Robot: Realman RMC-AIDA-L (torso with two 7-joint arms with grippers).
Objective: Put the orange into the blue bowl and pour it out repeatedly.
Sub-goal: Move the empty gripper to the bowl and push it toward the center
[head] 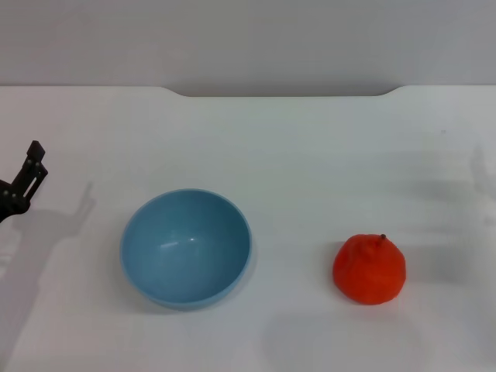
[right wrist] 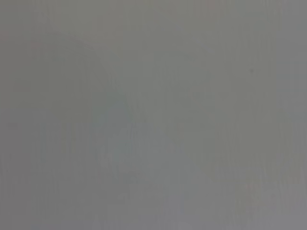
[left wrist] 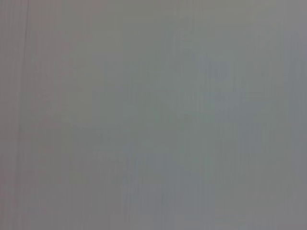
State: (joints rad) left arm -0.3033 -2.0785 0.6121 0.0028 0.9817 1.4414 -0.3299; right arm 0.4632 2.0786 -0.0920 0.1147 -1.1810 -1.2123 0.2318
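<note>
Head view, surface: I've got a plain white surface (head: 310,155) filling most of my feed, with a notched far edge and a flat grey wall (head: 248,39) behind it.
Head view, blue bowl: the blue bowl (head: 186,248) sits upright left of centre, nothing inside it, a glint on its glossy inner wall.
Head view, orange: the orange (head: 370,269) rests on the surface to the right of the bowl, well apart from it, dark stem nub pointing up.
Head view, left pincer: the left pincer (head: 22,186) pokes in at the left edge, raised off the surface and well apart from the bowl, throwing a soft shadow beside it. It has hold of nothing; how far it gapes I cannot tell from here.
Head view, right pincer: not in my feed; only a faint shadow lies at the right edge of the surface.
Left wrist view: an even grey field, no object or fingers to make out.
Right wrist view: same again, flat grey with one tiny dark speck, nothing I can name.
</note>
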